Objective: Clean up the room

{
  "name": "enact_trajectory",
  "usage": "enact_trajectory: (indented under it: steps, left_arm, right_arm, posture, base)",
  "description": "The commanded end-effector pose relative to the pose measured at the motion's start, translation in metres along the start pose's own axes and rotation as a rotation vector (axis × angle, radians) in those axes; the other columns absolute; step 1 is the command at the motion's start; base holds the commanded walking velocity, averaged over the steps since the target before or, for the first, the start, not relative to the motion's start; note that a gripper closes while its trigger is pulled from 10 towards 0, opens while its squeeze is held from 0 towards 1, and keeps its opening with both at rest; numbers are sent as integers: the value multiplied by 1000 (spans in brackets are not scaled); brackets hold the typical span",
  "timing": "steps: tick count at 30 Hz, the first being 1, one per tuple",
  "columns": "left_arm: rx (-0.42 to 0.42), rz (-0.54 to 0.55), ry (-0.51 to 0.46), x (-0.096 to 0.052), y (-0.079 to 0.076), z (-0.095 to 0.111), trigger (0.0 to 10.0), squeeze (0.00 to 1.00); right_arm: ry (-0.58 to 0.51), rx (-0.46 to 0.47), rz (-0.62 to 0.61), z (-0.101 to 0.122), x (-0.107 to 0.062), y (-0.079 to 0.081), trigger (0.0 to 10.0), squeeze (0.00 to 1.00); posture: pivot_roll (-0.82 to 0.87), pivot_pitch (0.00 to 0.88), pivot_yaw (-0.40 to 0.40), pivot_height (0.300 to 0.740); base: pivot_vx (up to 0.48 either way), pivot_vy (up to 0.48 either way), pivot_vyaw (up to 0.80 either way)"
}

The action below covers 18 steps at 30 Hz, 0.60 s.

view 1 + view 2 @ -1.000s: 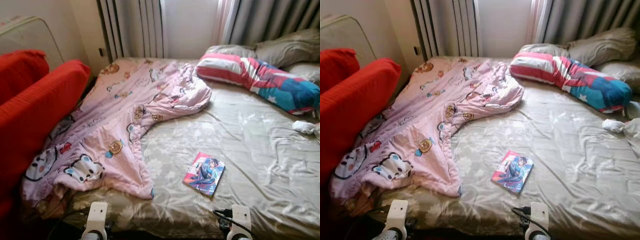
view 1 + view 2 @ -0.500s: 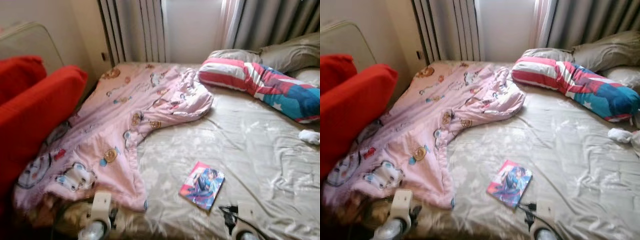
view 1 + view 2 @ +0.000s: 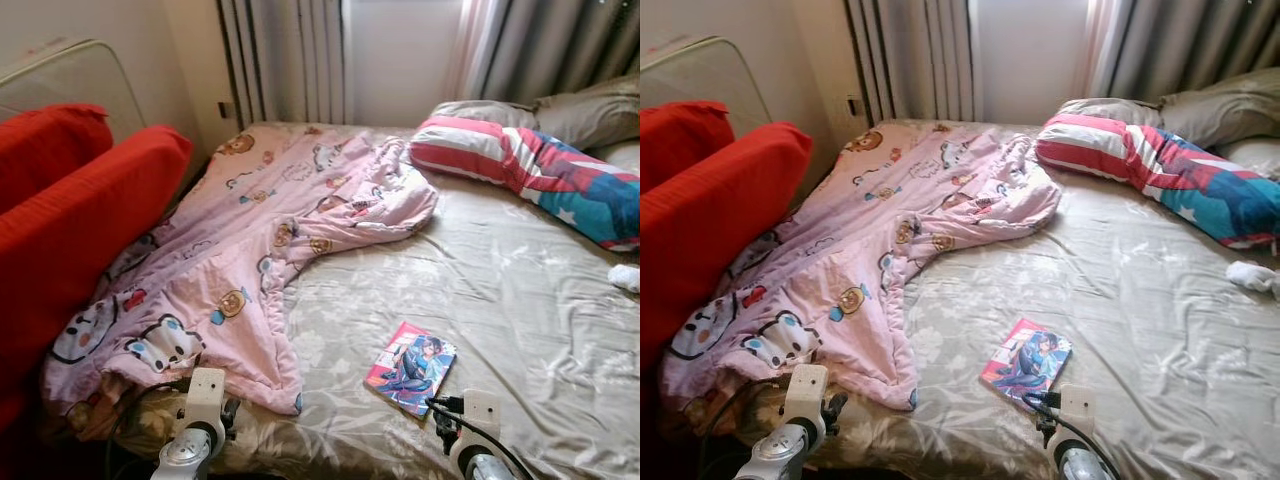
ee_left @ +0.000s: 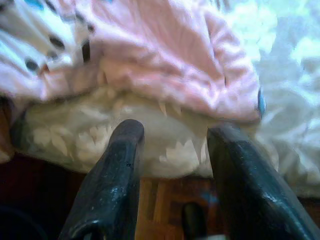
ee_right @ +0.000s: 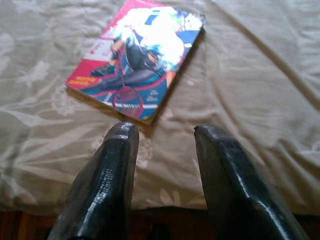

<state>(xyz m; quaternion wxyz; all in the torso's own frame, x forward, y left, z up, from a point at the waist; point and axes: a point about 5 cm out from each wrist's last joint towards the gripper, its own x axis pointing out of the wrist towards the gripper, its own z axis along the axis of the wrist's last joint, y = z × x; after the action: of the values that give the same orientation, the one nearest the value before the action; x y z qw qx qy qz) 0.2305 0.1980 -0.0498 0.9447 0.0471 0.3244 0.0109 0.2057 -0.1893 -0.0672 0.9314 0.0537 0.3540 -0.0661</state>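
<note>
I count one bed [image 3: 520,300], one pink quilt [image 3: 250,250], one book [image 3: 411,354], one striped bolster [image 3: 530,175], three grey pillows [image 3: 500,112], two red cushions [image 3: 80,220] and one white sock [image 3: 626,276].

No text, brand or number can be read here. The book [image 5: 140,55] lying on the bed [image 3: 520,300] has a bright illustrated cover with a line of small lettering along its pink edge and a round emblem near one corner, but both are too blurred to make out. The pink blanket [image 3: 250,260] carries only cartoon animal and biscuit prints, with a few tiny scribbled marks that cannot be read as words. The striped pillow [image 3: 520,165] shows stripes and star shapes, no letters.
</note>
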Motion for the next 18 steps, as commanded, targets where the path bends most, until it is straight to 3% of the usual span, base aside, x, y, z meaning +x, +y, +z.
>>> enact_trajectory:
  steps: [1, 18]
  left_arm:
    - [11, 6, 54, -5, 6, -14, 10000, 0]
    - [5, 3, 47, -2, 3, -9, 10000, 0]
  right_arm:
    - [19, 5, -6, -5, -1, -1, 10000, 0]
    - [20, 35, -27, -5, -1, -3, 10000, 0]
  posture:
    - [82, 38, 33, 740]
    - [85, 64, 35, 740]
  base:
    - [0, 0, 0]
    - [240, 0, 0]
